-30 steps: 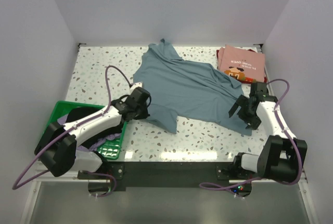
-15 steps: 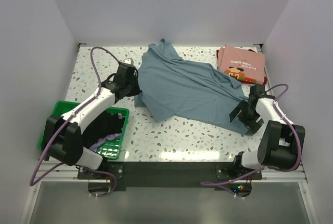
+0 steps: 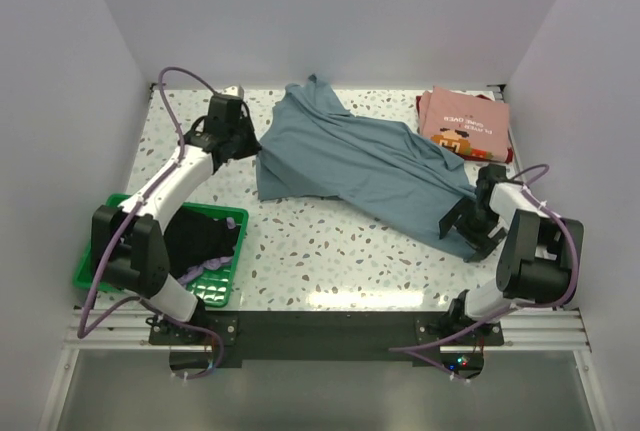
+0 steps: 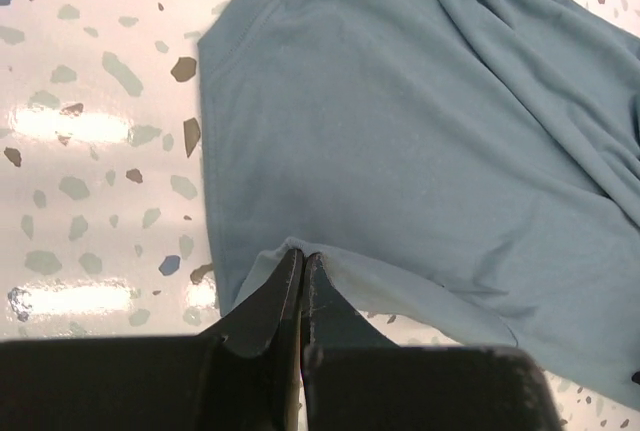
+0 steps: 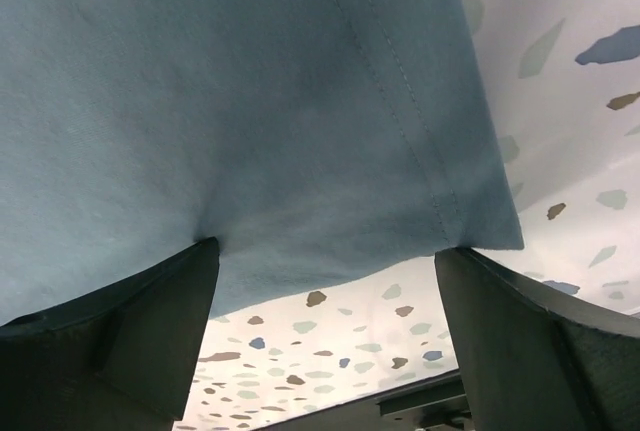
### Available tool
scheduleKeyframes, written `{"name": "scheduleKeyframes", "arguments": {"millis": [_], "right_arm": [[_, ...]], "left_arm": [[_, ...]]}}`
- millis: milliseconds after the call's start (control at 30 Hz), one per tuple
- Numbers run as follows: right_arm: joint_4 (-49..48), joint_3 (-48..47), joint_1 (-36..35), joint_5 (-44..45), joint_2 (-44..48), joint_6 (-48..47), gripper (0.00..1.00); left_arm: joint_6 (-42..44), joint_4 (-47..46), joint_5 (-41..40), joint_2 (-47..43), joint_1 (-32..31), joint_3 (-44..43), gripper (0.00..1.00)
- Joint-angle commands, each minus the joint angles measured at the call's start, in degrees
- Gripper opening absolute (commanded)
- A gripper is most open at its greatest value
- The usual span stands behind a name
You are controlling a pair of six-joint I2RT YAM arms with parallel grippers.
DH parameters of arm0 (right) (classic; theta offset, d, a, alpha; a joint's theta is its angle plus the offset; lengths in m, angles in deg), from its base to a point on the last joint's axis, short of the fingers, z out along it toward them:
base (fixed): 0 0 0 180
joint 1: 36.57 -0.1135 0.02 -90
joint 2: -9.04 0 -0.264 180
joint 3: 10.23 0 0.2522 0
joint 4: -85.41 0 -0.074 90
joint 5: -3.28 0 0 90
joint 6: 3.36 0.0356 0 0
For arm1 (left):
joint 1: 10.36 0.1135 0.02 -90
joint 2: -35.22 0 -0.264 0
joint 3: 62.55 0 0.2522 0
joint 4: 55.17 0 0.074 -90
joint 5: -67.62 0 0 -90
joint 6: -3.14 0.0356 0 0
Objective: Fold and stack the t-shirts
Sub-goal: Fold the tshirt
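Observation:
The grey-blue t-shirt (image 3: 360,161) lies spread and wrinkled across the middle of the table. My left gripper (image 3: 240,143) is at its far left edge, shut on a fold of the shirt's hem (image 4: 302,253). My right gripper (image 3: 466,231) is open at the shirt's near right corner. In the right wrist view its two fingers (image 5: 110,331) stand wide apart on either side of the hemmed corner (image 5: 300,151). A folded pink t-shirt (image 3: 465,123) with a small print lies at the back right on a dark red one (image 3: 507,154).
A green mesh basket (image 3: 100,241) stands at the near left, holding a black shirt (image 3: 200,236) and a lavender one (image 3: 205,269). The left arm reaches over the basket. White walls close the table on three sides. Speckled tabletop (image 3: 330,251) shows in front of the shirt.
My left gripper has pulled the shirt's left edge away from the near middle to the far left, stretching the cloth flatter. My right gripper has shifted slightly nearer at the right corner.

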Motion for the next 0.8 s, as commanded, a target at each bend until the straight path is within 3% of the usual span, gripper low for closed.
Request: {"name": "scheduleKeyframes", "arguments": {"millis": [0, 500, 767], "right_arm": [[-5.3, -0.5, -0.1, 0.1, -3.6, 1.9, 0.92], [-4.7, -9.0, -7.4, -2.3, -8.5, 1.3, 0.92], [1.5, -9.5, -6.1, 1.3, 0.7, -0.8, 0.95]], "left_arm": [[2.8, -1.6, 1.1, 1.4, 2.5, -3.6, 0.00], [5.9, -2.3, 1.7, 11.8, 7.6, -13.4, 0.00], [6.5, -3.0, 4.3, 13.4, 9.2, -15.0, 0.00]]}}
